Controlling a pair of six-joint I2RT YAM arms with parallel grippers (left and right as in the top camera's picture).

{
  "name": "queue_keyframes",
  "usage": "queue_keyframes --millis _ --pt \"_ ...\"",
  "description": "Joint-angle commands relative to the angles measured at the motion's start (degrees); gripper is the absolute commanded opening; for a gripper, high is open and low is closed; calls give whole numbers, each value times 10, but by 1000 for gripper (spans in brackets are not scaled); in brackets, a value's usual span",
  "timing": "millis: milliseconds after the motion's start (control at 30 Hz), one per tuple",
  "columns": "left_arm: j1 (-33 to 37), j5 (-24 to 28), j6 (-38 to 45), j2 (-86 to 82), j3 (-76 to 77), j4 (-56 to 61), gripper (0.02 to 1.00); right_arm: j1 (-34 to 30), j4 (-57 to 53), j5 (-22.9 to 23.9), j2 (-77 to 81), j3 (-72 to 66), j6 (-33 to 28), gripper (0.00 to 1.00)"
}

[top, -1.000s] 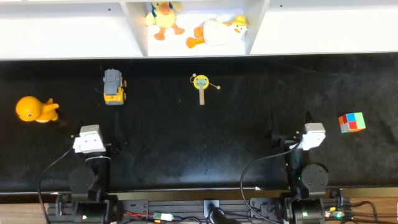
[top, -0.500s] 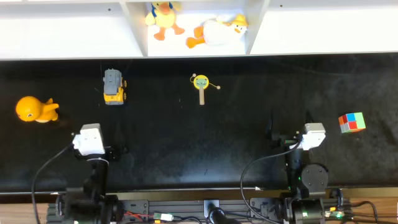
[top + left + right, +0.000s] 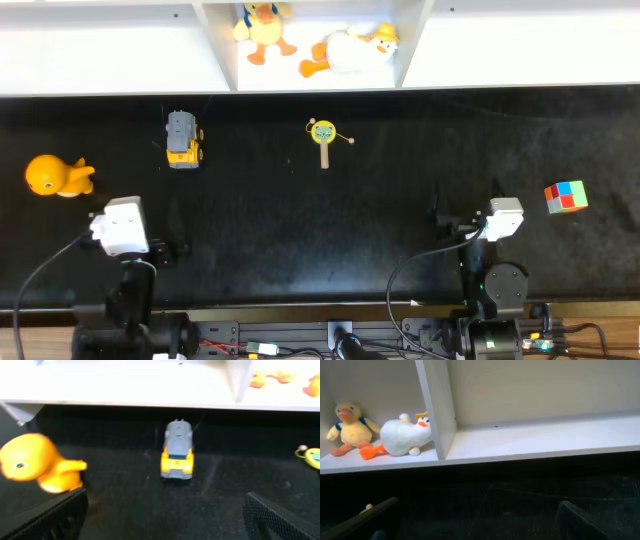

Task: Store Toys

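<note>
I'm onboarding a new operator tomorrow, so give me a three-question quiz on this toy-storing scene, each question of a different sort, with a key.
1. True or false: the yellow plush duck and the white plush duck share one compartment of the white shelf.
2. How many toys lie on the black table?
3. Which describes the left gripper? A) open and empty B) shut on a toy C) shut and empty

Key: 1 true; 2 four; 3 A.
</note>
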Motion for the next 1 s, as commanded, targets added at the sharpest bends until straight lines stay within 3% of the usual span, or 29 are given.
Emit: queue_keyframes --millis 33,367,1000 --pt "50 -11 5 1 17 -5 998 3 2 -3 -5 -7 -2 996" --pt "149 4 5 21 17 10 998 3 2 -3 -5 -7 -2 993" --pt "180 3 26 293 138 71 998 3 2 -3 -5 -7 -2 996"
